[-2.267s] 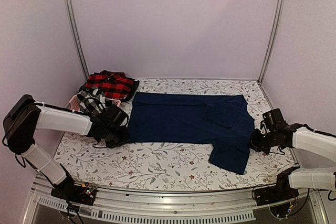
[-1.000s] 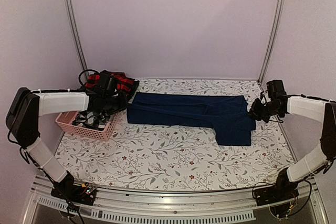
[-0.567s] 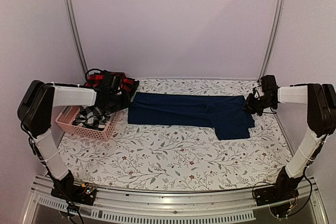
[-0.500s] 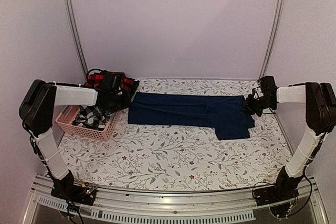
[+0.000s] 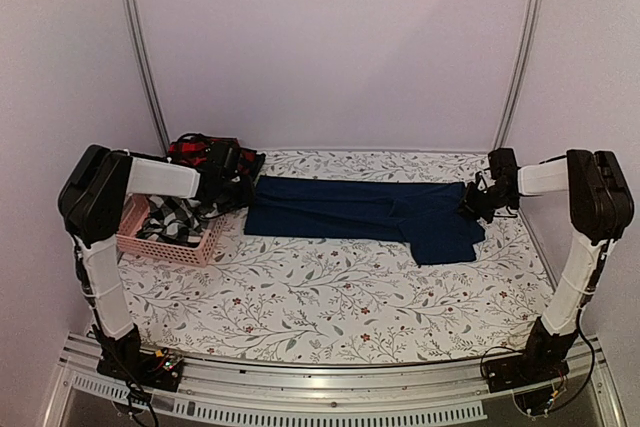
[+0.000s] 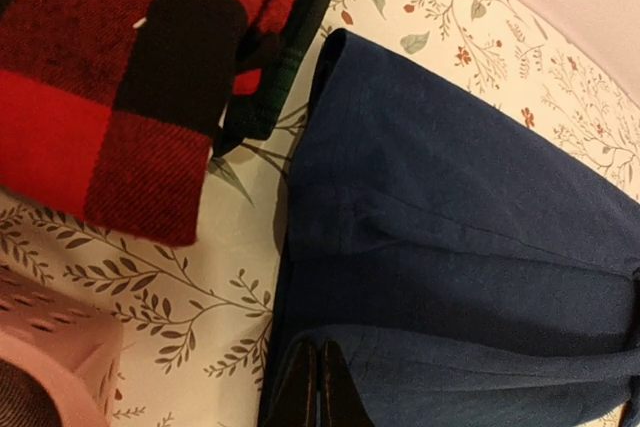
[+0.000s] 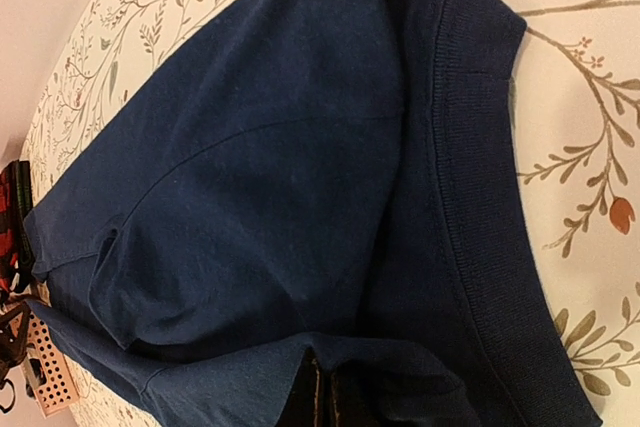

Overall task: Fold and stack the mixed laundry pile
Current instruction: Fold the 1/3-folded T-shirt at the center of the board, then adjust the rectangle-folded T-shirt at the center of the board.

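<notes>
Navy garment [image 5: 360, 215] lies folded lengthwise; left gripper [image 6: 318, 395] and right gripper [image 7: 325, 399], jaws together, pinch its ends; releasing likely comes next.

We see the long garment [image 5: 360, 212] lying left to right across the far half of the table [image 5: 320, 312]. Our left hand [image 5: 242, 195] sits at its left end, our right hand [image 5: 469, 208] at its right end. The plaid piece [image 5: 186, 149] lies far left. The basket [image 5: 178, 246], just near of it, holds the checked shirt [image 5: 166, 217].

The left gripper [image 6: 318, 387], fingers together, sits at the navy blue garment's [image 6: 470, 247] left end. A red-and-black plaid piece [image 6: 110, 77] lies just left.
</notes>
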Action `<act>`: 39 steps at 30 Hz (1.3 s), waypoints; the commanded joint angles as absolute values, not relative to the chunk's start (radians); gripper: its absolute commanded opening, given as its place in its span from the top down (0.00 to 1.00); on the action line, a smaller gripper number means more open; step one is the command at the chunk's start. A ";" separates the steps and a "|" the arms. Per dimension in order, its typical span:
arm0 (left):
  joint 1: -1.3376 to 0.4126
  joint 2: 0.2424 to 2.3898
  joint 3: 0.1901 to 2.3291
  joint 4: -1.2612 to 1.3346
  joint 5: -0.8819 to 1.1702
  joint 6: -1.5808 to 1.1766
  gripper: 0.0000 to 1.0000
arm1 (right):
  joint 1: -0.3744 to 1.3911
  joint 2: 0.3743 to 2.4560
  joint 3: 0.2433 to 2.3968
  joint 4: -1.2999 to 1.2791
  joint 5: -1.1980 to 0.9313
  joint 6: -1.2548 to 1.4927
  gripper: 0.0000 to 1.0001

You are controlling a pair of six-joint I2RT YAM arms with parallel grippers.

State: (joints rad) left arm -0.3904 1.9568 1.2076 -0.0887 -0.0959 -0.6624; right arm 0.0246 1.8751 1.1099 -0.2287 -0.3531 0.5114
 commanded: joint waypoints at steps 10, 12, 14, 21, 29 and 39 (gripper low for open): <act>-0.375 1.998 1.279 -0.102 -0.053 -0.546 0.62 | 0.012 1.947 1.174 -0.211 -0.400 0.489 0.81; -0.376 1.948 1.263 -0.094 -0.068 -0.523 0.46 | 0.009 1.913 1.174 -0.229 -0.395 0.480 0.70; -0.375 1.895 1.255 -0.095 -0.090 -0.505 0.34 | 0.008 1.869 1.173 -0.251 -0.374 0.474 0.55; -0.381 1.791 1.242 -0.112 -0.079 -0.450 0.05 | -0.039 1.708 1.145 -0.294 -0.348 0.394 0.35; -0.434 1.820 1.154 -0.031 0.128 -0.395 0.00 | -0.039 1.701 1.017 -0.225 -0.467 0.360 0.40; -0.503 2.010 1.187 -0.049 0.158 -0.438 0.01 | -0.038 1.827 0.927 -0.156 -0.480 0.367 0.55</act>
